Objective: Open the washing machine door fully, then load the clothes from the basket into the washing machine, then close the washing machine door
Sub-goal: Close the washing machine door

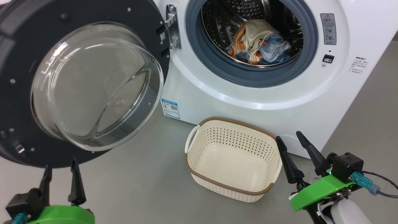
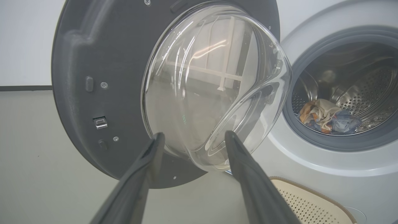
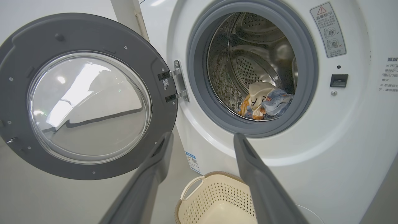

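Note:
The white washing machine [image 1: 248, 96] stands with its round black door [image 1: 18, 46] swung wide to the left, glass bowl facing me. The clothes [image 1: 258, 43] lie as a cream, blue and orange bundle at the bottom of the steel drum, also in the wrist views [image 2: 326, 116] [image 3: 264, 104]. The cream basket [image 1: 199, 143] sits on the floor before the machine with nothing in it. My left gripper [image 1: 61, 165] is open just below the door's lower edge. My right gripper [image 1: 289, 138] is open to the right of the basket, holding nothing.
Grey floor [image 1: 140, 186] spreads in front of the machine and under the open door. The door hinge [image 1: 172, 26] sits left of the grey rubber seal [image 1: 217, 65]. A blue label [image 1: 170, 108] marks the machine's lower left corner. A cable runs from my right wrist.

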